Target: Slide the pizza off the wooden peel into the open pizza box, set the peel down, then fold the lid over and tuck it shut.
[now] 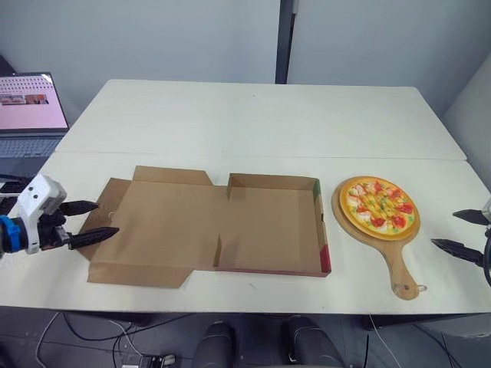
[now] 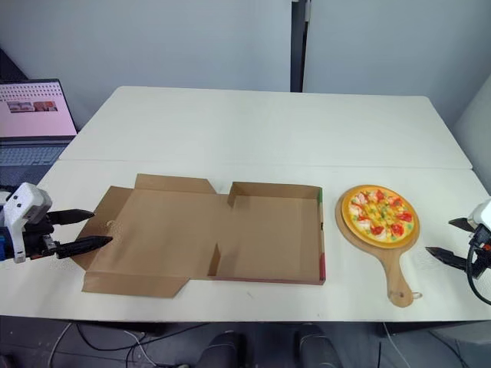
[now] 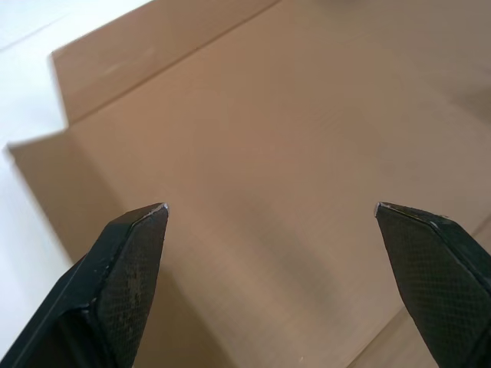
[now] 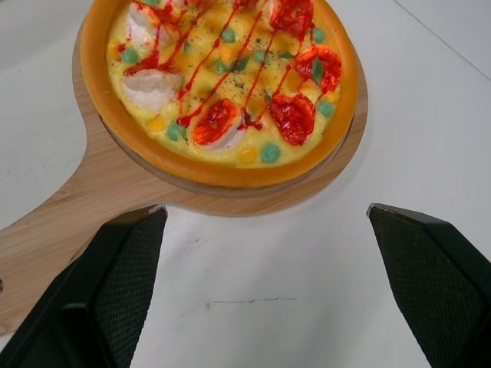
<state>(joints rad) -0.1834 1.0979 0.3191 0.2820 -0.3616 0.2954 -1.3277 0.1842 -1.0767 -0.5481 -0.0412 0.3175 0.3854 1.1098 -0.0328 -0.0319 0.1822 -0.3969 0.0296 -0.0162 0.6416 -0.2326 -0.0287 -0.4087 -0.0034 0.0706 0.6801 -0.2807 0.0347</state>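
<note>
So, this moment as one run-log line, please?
pizza on peel | box open, empty | left tool open at lid | right tool open near peel

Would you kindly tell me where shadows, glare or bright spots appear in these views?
Left eye view: even light, soft shadows along the box walls, a bright laptop screen. Left wrist view: one box flap lies dimmer. Right wrist view: the pizza evenly lit, a thin shadow under the peel.

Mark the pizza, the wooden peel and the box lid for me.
pizza [image 1: 380, 205], left eye view, centre of the toppings.
wooden peel [image 1: 399, 264], left eye view, middle of its handle.
box lid [image 1: 165, 222], left eye view, centre of the flat open panel.
</note>
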